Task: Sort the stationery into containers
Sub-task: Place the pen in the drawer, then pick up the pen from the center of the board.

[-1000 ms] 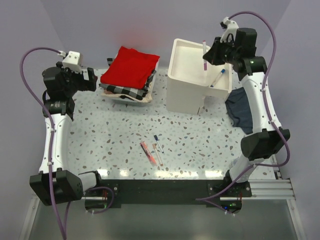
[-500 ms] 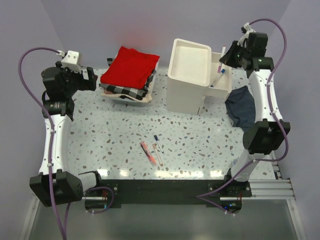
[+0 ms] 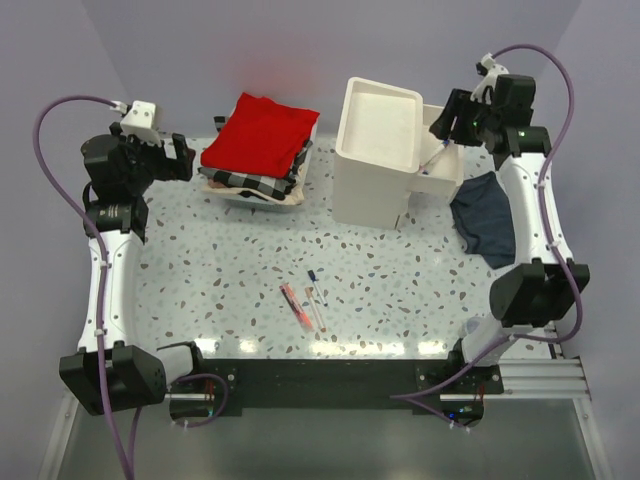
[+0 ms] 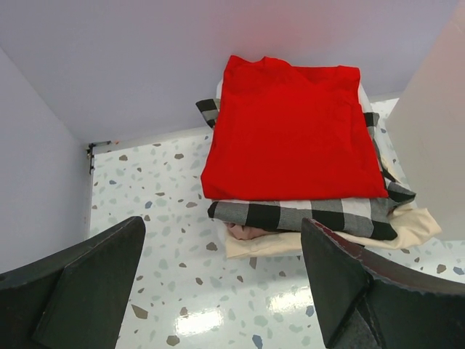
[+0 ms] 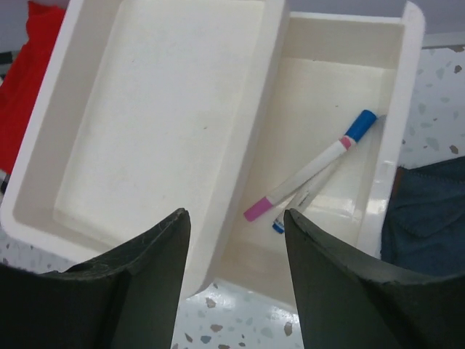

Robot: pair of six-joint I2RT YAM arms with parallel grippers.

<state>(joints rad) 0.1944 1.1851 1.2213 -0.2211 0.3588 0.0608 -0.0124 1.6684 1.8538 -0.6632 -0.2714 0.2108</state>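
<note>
Overhead rear view; wrist views above cloths [image 4: 294, 131], drawer [image 5: 327, 87].

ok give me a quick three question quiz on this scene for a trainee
1. True or false: the right end effector is shut.
2. Which lies on the table, outside the drawer? A orange-red marker B scissors C stapler
3. How many pens lie in the drawer?

Key: 1 false, it is open; 2 A; 3 two, one crossing over the other.
</note>
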